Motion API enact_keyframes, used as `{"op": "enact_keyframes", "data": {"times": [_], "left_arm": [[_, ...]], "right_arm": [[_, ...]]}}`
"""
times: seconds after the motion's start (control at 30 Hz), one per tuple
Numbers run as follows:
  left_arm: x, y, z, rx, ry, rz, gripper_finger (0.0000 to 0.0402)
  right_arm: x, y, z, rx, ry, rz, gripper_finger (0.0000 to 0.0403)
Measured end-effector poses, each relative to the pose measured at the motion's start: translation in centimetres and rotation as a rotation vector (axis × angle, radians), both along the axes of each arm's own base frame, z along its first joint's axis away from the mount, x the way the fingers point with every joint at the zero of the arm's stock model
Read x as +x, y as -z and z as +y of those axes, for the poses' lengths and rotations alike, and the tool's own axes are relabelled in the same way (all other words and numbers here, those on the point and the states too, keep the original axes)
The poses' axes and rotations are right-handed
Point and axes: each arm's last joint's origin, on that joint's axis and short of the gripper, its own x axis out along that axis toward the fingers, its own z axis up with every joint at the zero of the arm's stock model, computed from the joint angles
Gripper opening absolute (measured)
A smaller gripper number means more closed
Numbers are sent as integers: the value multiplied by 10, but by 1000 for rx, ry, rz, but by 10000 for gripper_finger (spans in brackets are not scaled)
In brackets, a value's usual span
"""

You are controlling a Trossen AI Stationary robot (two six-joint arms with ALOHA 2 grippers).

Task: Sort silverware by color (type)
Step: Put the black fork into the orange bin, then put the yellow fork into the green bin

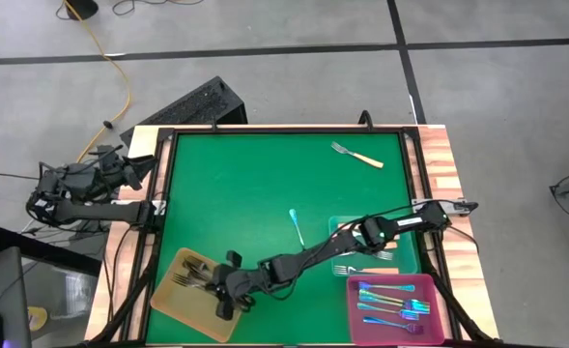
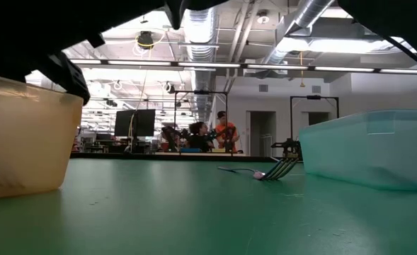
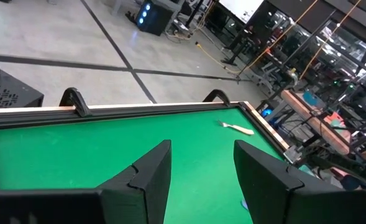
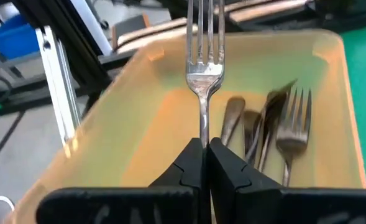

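Note:
My right gripper (image 1: 228, 293) reaches from the table's right side over the yellow tray (image 1: 168, 304) at the near left and is shut on a plain grey metal fork (image 4: 204, 68). Several grey forks (image 4: 276, 124) lie on the tray's floor. A cream-handled fork (image 1: 356, 155) lies on the green mat at the far right. A bluish fork (image 1: 296, 227) lies at mid table, also seen as a fork (image 2: 272, 170) in the low view. My left gripper (image 3: 198, 180) stands open, off the table's left edge, holding nothing. My right gripper pinches the grey fork's handle (image 4: 202, 127) between its two fingertips (image 4: 223, 165). The fingers come from the table's right, slanting down, and lie along the fork. The tines point away past the fingertips, over the yellow tray's inside. Whether the fork touches the tray I cannot tell.
A teal tray (image 1: 342, 227) sits under my right arm at the near right. Beside it, a pink tray (image 1: 439, 319) holds several iridescent forks (image 1: 390, 300). The mat has a black frame (image 1: 163, 193) around it.

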Motion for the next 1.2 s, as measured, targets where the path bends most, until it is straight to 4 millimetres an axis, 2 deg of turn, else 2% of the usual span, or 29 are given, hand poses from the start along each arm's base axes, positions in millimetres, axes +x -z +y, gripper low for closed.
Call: {"op": "enact_keyframes", "data": {"times": [0.17, 0.53, 0.9, 1.03, 1.13, 1.2], "left_arm": [[0, 0, 0, 7, 1, 6, 158], [0, 0, 0, 10, 1, 8, 158], [0, 0, 0, 10, 1, 9, 158], [0, 0, 0, 10, 1, 9, 158], [0, 0, 0, 10, 2, 9, 158], [0, 0, 0, 10, 2, 9, 158]], "right_arm": [[-2, 5, -1, -17, -7, 54, 36], [-1, 6, -4, -22, -4, 61, 42], [2, 6, -14, 29, -31, 71, 140], [4, 5, -18, 45, -37, 70, 164], [6, -6, -21, 29, -42, 48, 170], [7, -21, -25, 32, -44, -7, 170]]}}
